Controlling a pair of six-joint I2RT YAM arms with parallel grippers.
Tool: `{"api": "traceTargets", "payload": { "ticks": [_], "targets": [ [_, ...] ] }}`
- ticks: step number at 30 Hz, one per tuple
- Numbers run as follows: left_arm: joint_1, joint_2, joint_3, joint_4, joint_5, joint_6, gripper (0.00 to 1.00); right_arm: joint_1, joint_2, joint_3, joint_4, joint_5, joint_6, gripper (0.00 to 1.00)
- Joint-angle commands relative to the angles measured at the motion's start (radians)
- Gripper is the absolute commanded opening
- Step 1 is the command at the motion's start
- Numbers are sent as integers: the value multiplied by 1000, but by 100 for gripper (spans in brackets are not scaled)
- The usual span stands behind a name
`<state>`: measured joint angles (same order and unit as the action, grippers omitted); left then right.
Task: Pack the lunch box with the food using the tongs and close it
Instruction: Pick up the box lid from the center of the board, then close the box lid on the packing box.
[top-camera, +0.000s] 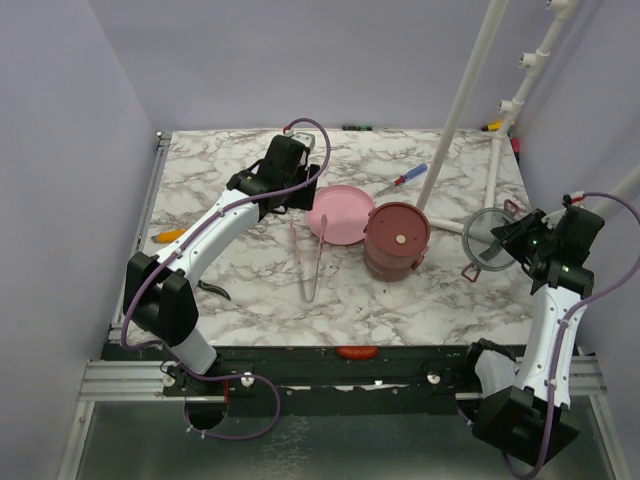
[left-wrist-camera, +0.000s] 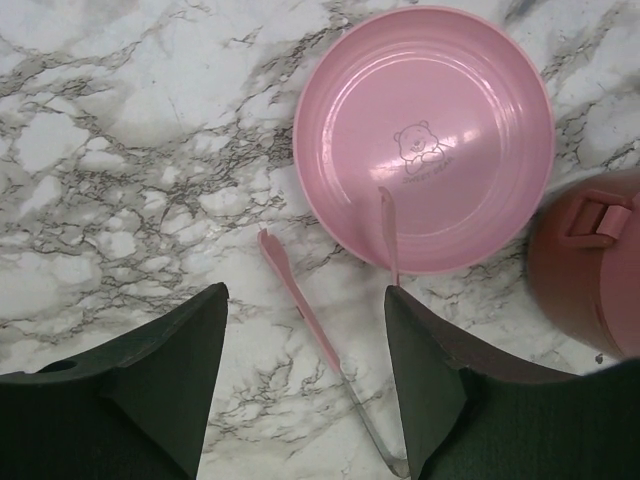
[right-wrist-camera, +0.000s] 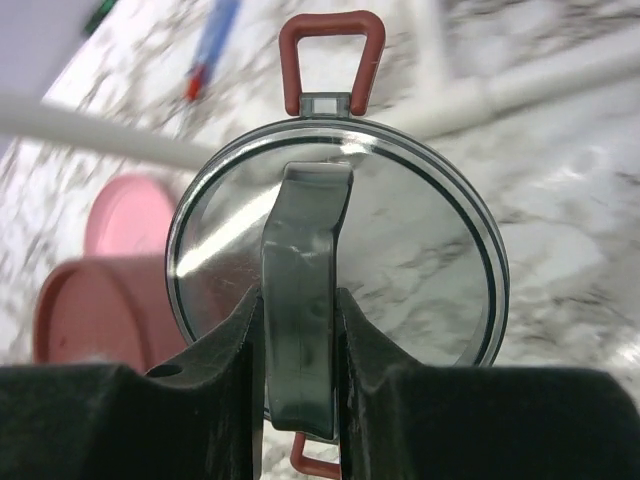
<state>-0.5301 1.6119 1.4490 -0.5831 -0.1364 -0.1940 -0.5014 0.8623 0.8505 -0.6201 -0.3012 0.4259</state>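
right gripper (right-wrist-camera: 300, 310) clamps lid (right-wrist-camera: 420, 250) (apparently aloft) | left gripper (left-wrist-camera: 305, 300) agape — above tongs (left-wrist-camera: 320, 338)

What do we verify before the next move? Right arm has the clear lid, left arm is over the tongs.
1. Right gripper grip on the clear lid: ok, jaws shut on its handle.
2. Left gripper ready to grasp: ok, jaws open above the tongs.
3. Tongs lying flat and free: not ok, one tip lies over the pink plate rim.
4. Lunch box open for packing: ok, its clear lid is off, in the right gripper.
5. Food located: cannot tell, the plate is bare and the views don't make clear whether the lunch box holds any.
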Motion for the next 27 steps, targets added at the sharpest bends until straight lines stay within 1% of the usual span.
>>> {"api": "traceTargets", "payload": {
  "ticks": [1, 4, 9, 15, 18, 22, 24, 27],
  "targets": [
    [5, -19, 11, 18, 92, -14, 66, 81, 3, 72, 46, -315, -160, 1],
    [5, -16, 18, 21, 132, -24, 66, 189, 5, 119, 27, -366, -228, 1],
    [5, -14, 13, 38, 203, -46, 65, 324, 55, 186, 73, -467, -270, 1],
    [5, -37, -11, 54, 202, -56, 65, 488, 204, 304, -23, -430, -412, 1],
    [5, -49, -18, 58, 202, -58, 65, 591, 299, 381, -86, -354, -483, 1],
    [5, -61, -33, 63, 191, -60, 65, 717, 447, 532, -220, -194, -558, 1],
    [5, -69, -41, 65, 186, -60, 65, 760, 517, 594, -297, -133, -586, 1],
    [5, -80, -53, 66, 177, -58, 65, 785, 557, 615, -324, -76, -587, 1]
  ]
}}
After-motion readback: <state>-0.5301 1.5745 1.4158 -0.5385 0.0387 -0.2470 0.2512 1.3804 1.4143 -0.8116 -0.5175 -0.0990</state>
